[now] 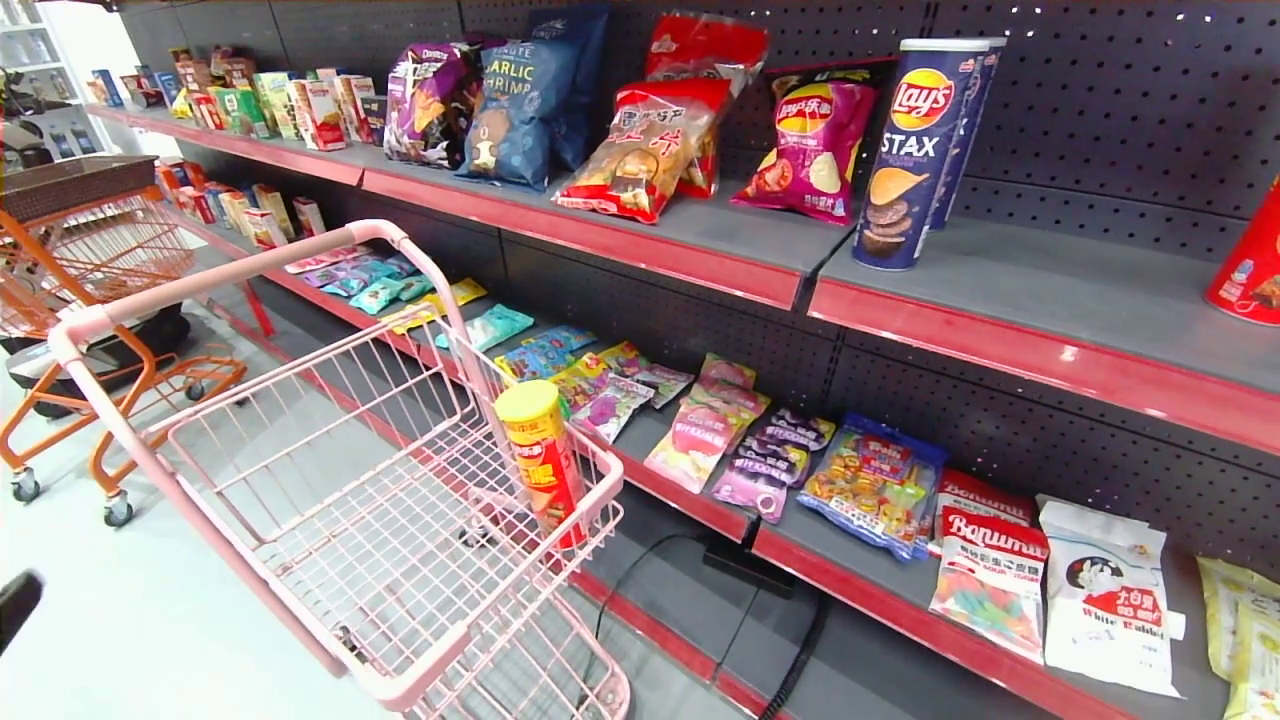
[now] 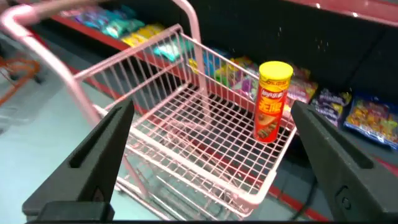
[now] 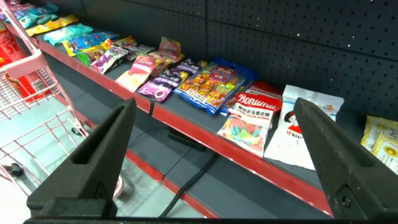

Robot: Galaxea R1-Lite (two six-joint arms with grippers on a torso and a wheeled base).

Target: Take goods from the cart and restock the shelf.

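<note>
A pink wire cart [image 1: 240,268] stands in front of the shelf. One red chip can with a yellow lid [image 1: 540,465] stands upright in the far corner of its upper basket. My left gripper [image 2: 210,107] hovers open short of the cart [image 2: 273,171], with the can [image 2: 272,99] ahead of it, nearer one finger, and nothing held. My right gripper [image 3: 214,102] is open and empty back from the lower shelf's red front edge [image 3: 205,134], facing flat candy bags [image 3: 211,84]. The upper shelf [image 1: 1000,290] carries chip bags and a tall blue can [image 1: 905,150], with bare grey board to its right.
An orange cart [image 1: 90,260] stands to the left, behind the pink one. A black cable [image 1: 790,660] hangs under the lower shelf down to the floor. A red tub [image 1: 1250,260] sits at the upper shelf's right end. Open floor lies left of the pink cart.
</note>
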